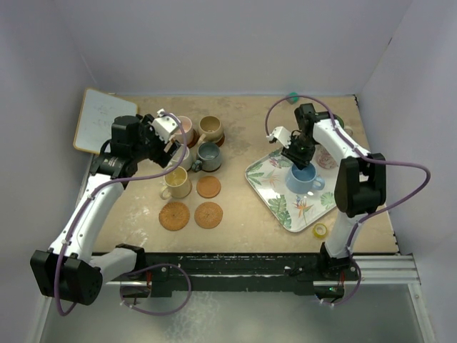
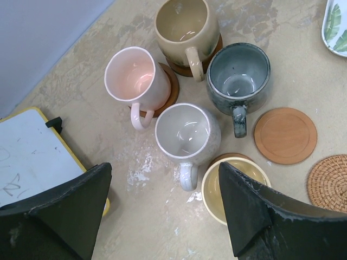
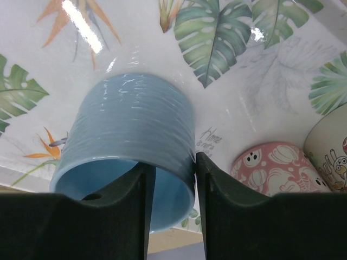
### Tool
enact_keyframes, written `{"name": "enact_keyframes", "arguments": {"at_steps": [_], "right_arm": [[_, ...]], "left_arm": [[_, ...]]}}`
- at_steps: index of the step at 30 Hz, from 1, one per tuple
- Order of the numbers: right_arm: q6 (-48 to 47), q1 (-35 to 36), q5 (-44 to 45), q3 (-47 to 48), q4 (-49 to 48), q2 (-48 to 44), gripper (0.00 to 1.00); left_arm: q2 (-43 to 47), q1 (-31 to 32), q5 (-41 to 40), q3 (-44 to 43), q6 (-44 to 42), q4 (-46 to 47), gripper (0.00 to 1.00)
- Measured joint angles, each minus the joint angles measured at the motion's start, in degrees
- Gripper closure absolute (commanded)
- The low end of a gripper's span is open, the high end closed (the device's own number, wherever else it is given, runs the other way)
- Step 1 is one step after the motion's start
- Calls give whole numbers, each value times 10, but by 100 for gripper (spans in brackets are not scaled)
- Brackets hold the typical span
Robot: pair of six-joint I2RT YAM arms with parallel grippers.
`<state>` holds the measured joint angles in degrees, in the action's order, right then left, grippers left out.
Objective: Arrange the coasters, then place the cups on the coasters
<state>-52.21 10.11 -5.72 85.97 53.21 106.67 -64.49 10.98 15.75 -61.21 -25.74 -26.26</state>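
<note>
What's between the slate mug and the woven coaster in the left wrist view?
A smooth wooden coaster with no cup on it lies between the slate mug and the woven coaster. The left wrist view shows this plainly.

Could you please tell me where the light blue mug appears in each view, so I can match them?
Top external: the light blue mug stands on the leaf-patterned tray, right of centre, under the right gripper.
Left wrist: not in it.
Right wrist: large, lower left, its wall between the fingers.
Shared landmark: the tray, in the left wrist view's top right corner and behind the mug in the right wrist view.
</note>
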Motion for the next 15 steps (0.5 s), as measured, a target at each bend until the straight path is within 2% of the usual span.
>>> {"name": "enact_keyframes", "arguments": {"at_steps": [6, 15], "right_arm": [[45, 0, 2, -19, -14, -11, 76], [217, 0, 21, -75, -50, -56, 78]], "left_arm": [[-7, 0, 0, 0, -4, -5, 23], [-14, 0, 9, 0, -4, -8, 23]]}}
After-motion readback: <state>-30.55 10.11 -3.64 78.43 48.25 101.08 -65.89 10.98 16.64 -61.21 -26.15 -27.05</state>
